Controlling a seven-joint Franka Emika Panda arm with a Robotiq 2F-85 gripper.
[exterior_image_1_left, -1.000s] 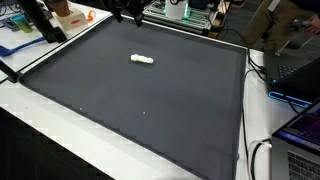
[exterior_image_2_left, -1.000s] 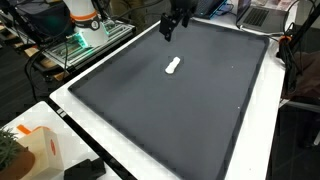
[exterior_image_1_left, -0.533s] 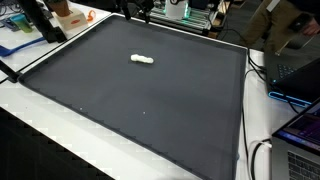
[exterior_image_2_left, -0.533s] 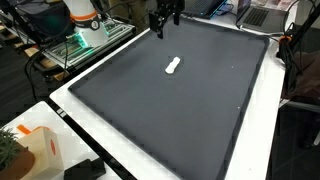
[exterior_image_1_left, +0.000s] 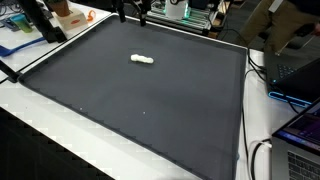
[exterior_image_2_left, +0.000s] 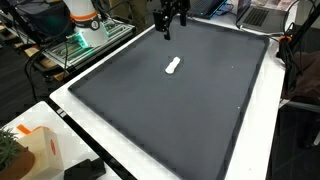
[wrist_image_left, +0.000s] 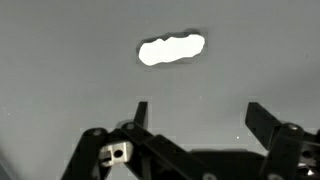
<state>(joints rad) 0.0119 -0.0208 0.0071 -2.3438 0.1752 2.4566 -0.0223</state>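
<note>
Black gripper (exterior_image_2_left: 166, 30) at top centre of an exterior view, pointing down, jaws spread wide, holding nothing (in the wrist view its two fingers (wrist_image_left: 140, 112) rise from the bottom edge)

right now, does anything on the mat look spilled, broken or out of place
Nothing stands out. One small white lumpy piece lies alone on the dark mat, and the open claw hangs clear of it, not touching.

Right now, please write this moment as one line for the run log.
gripper: open, empty | nearest: white lumpy piece, not touched | lies on: dark mat
</note>
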